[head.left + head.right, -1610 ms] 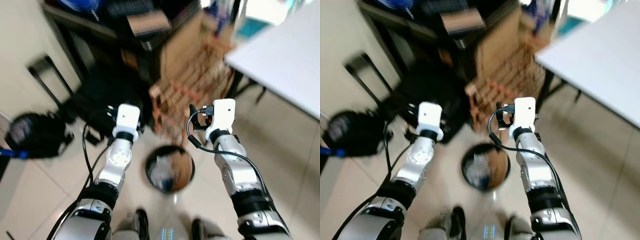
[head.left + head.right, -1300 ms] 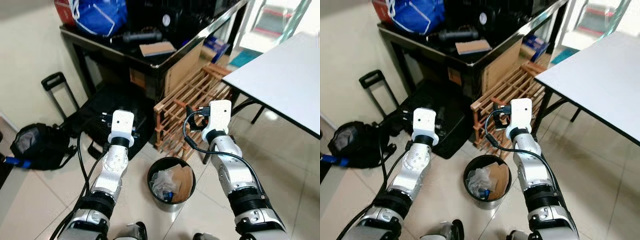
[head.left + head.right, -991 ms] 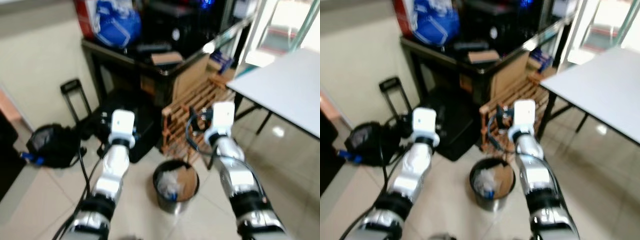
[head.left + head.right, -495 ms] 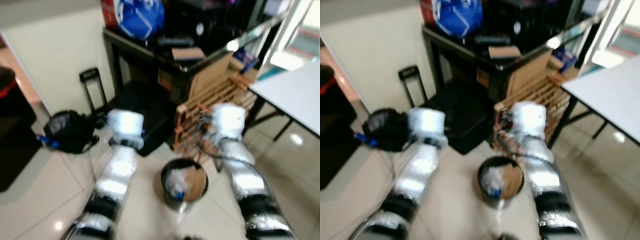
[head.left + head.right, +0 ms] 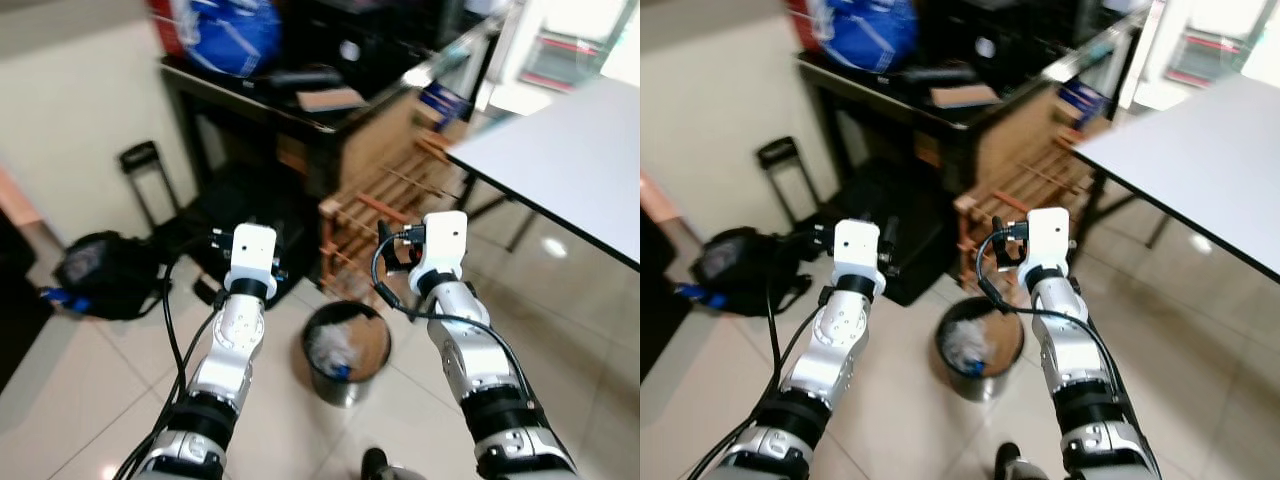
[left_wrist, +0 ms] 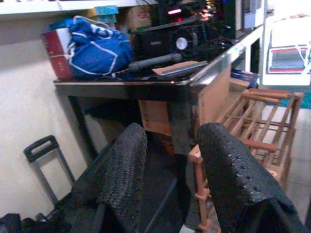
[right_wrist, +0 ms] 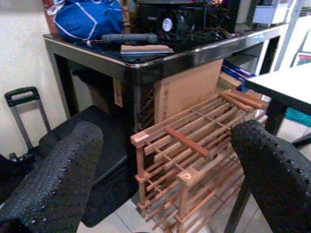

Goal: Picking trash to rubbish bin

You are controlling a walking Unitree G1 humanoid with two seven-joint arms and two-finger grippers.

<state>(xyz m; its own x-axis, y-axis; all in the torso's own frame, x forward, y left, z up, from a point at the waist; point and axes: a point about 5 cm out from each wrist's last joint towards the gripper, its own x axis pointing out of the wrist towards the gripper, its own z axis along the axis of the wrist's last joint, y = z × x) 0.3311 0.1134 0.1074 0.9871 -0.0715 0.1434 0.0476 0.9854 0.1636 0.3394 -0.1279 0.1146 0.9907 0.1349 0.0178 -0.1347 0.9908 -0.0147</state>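
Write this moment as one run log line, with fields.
stage: at rubbish bin | bin: trash inside, on floor | left gripper: jaws open, empty | right gripper: jaws open, empty | ahead: wooden rack

Rubbish bin [image 5: 345, 360]: dark metallic wall; contents white, brown and a spot of blue. Gripper fingers [image 6: 124, 179]: black, dotted texture. Arms [image 5: 232, 345]: silver with white wrist housings. Bag [image 6: 97, 48]: blue with white trim. Rack [image 7: 189, 150]: reddish-brown wood. Table [image 5: 560, 170]: light grey. Floor tiles [image 5: 80, 400]: beige.
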